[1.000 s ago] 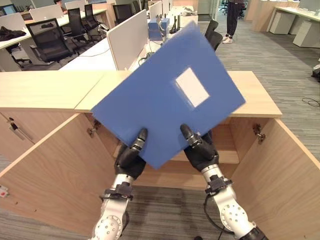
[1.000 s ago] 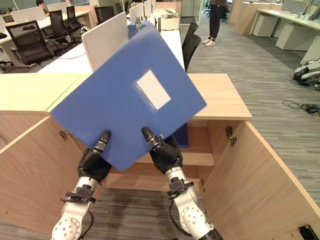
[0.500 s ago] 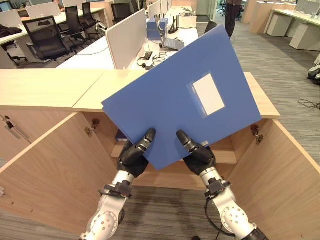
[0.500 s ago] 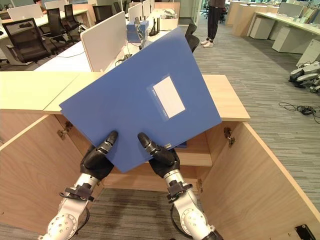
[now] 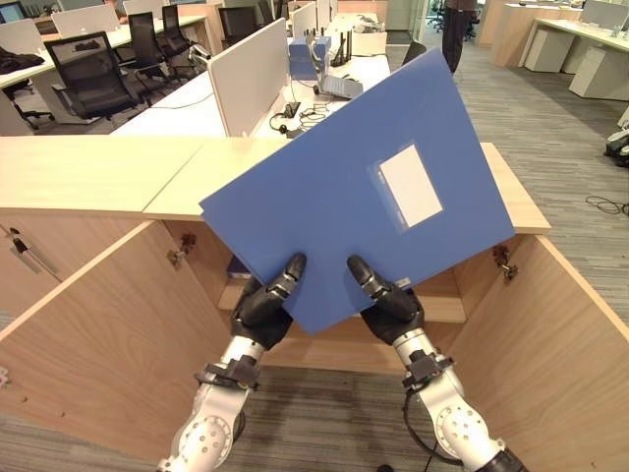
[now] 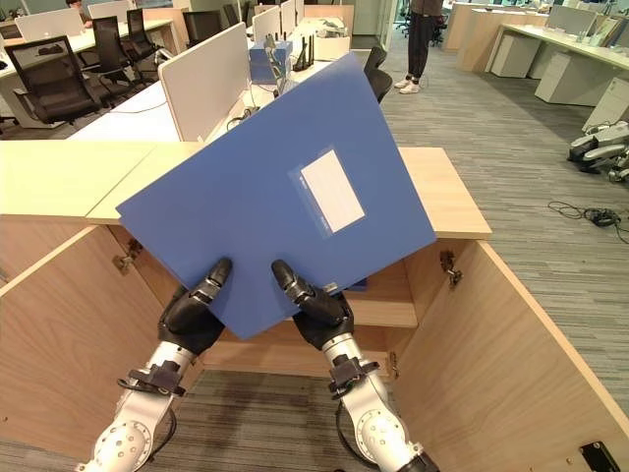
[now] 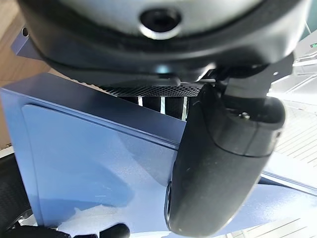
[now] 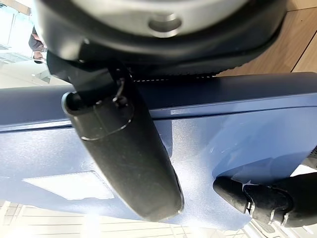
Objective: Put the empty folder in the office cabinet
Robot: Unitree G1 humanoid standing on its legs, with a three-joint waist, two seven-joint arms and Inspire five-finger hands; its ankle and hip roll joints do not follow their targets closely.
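Since a second ago the blue folder point(image 5: 359, 192) has turned slightly clockwise, left hand point(image 5: 263, 307) and right hand point(image 5: 389, 303) still pinching its lower edge.

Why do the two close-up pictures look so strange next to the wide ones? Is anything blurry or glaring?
In the left eye view the blue folder and open cabinet look crisp under even office light. In the left wrist view the left hand is a looming dark bulk, the folder shows a soft sheen. In the right wrist view the right hand bulges likewise, and the background glares pale.
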